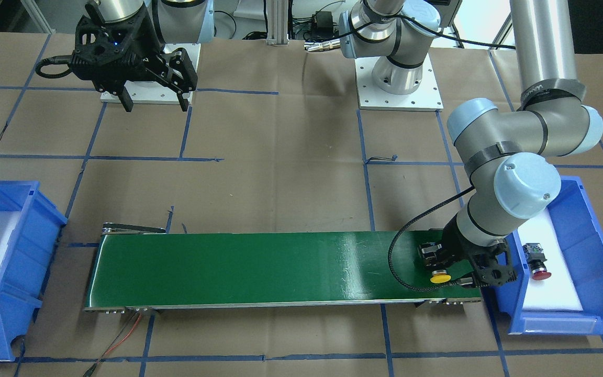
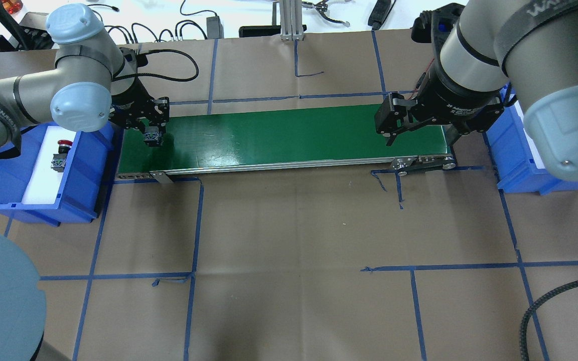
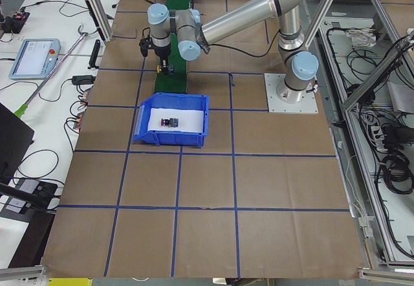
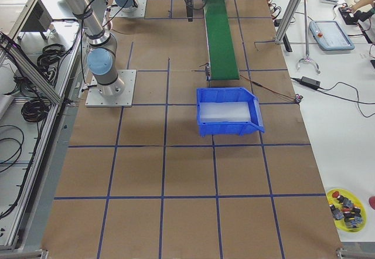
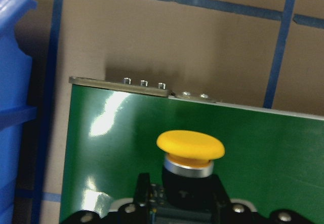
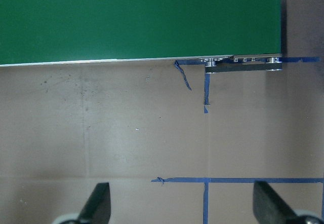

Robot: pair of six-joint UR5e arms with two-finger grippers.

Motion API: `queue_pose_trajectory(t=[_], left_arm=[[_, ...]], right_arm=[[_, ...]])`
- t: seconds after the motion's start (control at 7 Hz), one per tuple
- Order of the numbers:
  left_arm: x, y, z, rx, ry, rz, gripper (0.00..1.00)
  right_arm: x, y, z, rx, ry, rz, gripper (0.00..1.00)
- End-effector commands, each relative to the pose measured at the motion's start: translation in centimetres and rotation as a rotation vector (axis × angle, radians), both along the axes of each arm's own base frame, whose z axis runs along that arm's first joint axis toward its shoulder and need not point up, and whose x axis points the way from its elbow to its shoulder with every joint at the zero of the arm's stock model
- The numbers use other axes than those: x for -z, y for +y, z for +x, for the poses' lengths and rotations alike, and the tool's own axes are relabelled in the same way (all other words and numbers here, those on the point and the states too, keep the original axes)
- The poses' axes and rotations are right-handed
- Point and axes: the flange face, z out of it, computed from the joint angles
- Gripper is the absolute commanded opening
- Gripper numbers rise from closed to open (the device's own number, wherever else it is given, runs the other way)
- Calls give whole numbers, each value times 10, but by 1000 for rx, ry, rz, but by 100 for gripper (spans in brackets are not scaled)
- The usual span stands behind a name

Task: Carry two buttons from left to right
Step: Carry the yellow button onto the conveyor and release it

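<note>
Yellow button (image 5: pixel 190 145) is clamped by its dark body in the left pincer (image 1: pixel 450 264), low over the green belt (image 1: pixel 259 267) — whether it touches, I cannot tell. Let go tilted, it could roll on its round cap toward the belt edge just ahead of the pincer. The red button (image 1: pixel 538 262) lies in the blue bin (image 1: pixel 589 235), whose wall crowds the pincer's outer side. Room opens inward along the belt, toward the right pincer (image 1: pixel 156 107) — spread wide.
</note>
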Motion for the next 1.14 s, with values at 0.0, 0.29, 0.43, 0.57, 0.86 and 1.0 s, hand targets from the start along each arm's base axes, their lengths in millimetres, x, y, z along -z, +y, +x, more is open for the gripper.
queue_pose_trajectory(t=[0.0, 0.29, 0.43, 0.57, 0.86, 1.0], left_arm=[[19, 11, 0, 4, -8, -29, 11], [9, 8, 4, -2, -11, -45, 100], [-5, 6, 7, -7, -11, -48, 100], [-33, 4, 9, -10, -12, -50, 100], [-123, 8, 10, -8, -2, 12, 100], [-151, 6, 12, -7, 1, 35, 100]], right_arm=[[0, 1, 0, 0, 0, -1, 100], [0, 1, 0, 1, 0, 0, 100], [0, 1, 0, 1, 0, 0, 100], [0, 1, 0, 1, 0, 2, 100], [0, 1, 0, 1, -1, 2, 100], [0, 1, 0, 1, -2, -1, 100]])
